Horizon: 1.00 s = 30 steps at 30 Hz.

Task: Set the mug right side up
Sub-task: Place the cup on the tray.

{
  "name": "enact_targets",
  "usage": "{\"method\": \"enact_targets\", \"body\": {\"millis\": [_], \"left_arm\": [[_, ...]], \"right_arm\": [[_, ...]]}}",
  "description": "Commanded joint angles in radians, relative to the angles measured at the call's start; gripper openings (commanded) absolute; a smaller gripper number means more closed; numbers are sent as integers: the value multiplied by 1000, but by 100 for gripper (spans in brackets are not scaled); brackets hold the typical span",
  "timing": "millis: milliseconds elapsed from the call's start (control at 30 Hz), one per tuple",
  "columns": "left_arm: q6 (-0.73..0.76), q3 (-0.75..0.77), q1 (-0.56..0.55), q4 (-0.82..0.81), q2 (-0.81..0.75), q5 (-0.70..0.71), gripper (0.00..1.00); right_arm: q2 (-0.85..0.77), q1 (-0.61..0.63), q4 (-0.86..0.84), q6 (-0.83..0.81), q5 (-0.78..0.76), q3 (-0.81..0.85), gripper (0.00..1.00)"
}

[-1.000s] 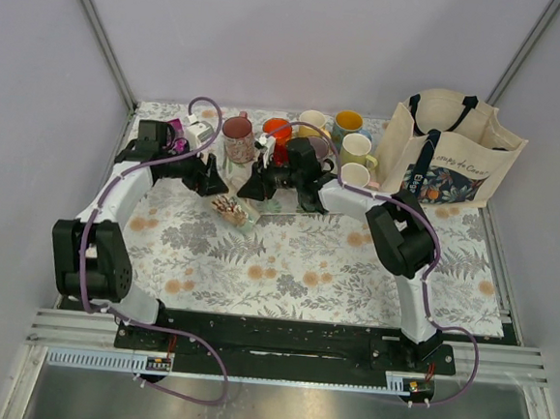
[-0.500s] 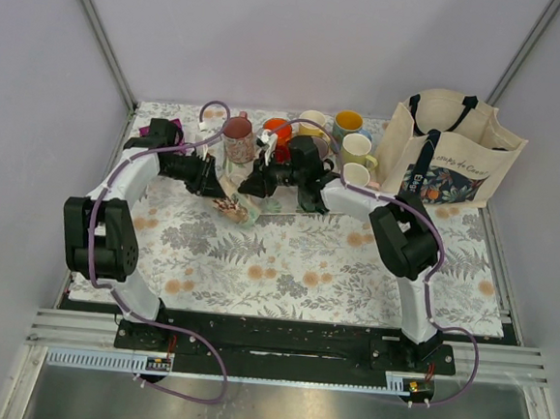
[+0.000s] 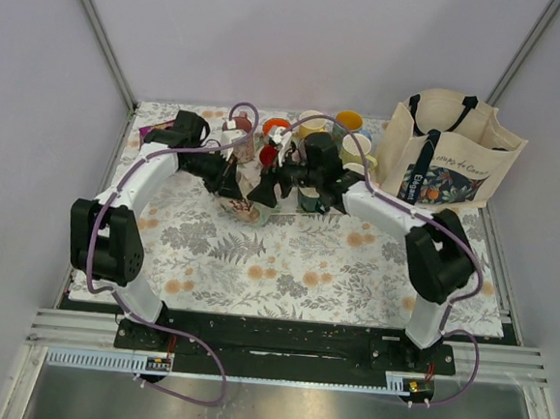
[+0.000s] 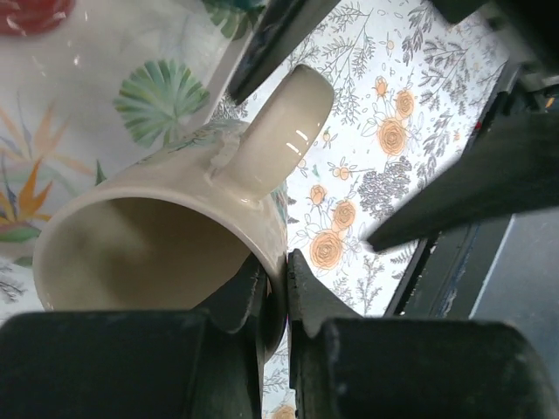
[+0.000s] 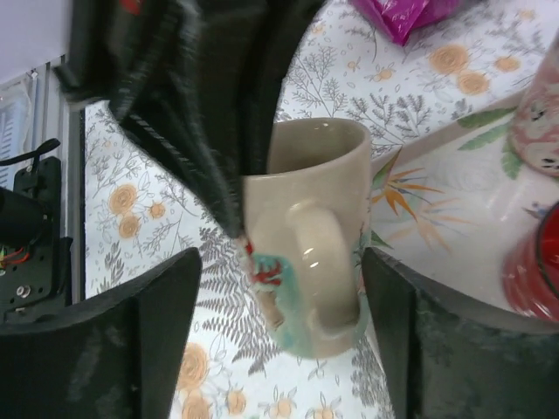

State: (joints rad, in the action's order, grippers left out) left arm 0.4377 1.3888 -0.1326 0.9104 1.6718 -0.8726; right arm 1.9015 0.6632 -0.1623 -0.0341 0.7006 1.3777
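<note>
The mug being handled (image 3: 244,207) is cream with a teal and red print. It is held tilted in the air above the edge of a leaf-print tray (image 4: 87,70), handle up. My left gripper (image 4: 286,279) is shut on the rim of the mug (image 4: 166,218), one finger inside the mouth and one outside. My right gripper (image 5: 279,297) stands open, its fingers on either side of the mug's (image 5: 306,236) base end with gaps on both sides. A dusty pink mug (image 3: 239,140) stands behind, half hidden by a cable.
A red mug (image 5: 533,271) and the pink mug (image 5: 541,122) stand on the tray (image 5: 454,201). Several more mugs (image 3: 354,138) crowd the back, beside a tote bag (image 3: 449,160). A magenta packet (image 5: 402,13) lies at the back left.
My left arm swung right and its gripper shut on the mug's rim. My right gripper, shut a moment ago, has opened around the mug.
</note>
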Motion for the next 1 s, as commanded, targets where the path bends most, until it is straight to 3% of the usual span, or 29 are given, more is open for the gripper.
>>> {"method": "enact_targets", "body": {"millis": [0,167,333,533,733,967], "left_arm": [[65,121,-51,-68,-106,61,0],[151,193,-116,-48,-86,184,0],[223,280,-180,-15,-32,342,0],[243,332,-216,44,52,484,0],[245,334,-251,31,106,635,0],[211,302,-265,-31,117,689,0]], "right_arm": [[-231,-4,125,-56,-118,-64,99],[-433,-42,254,-81,-223,-230,100],[-547,-45,544,-130,-369,-235,100],[-729,-57,601,-106,-527,-339,100],[-769,-57,748,-76,-552,-298,100],[-742,-59,805,-38,-732,-223,99]]}}
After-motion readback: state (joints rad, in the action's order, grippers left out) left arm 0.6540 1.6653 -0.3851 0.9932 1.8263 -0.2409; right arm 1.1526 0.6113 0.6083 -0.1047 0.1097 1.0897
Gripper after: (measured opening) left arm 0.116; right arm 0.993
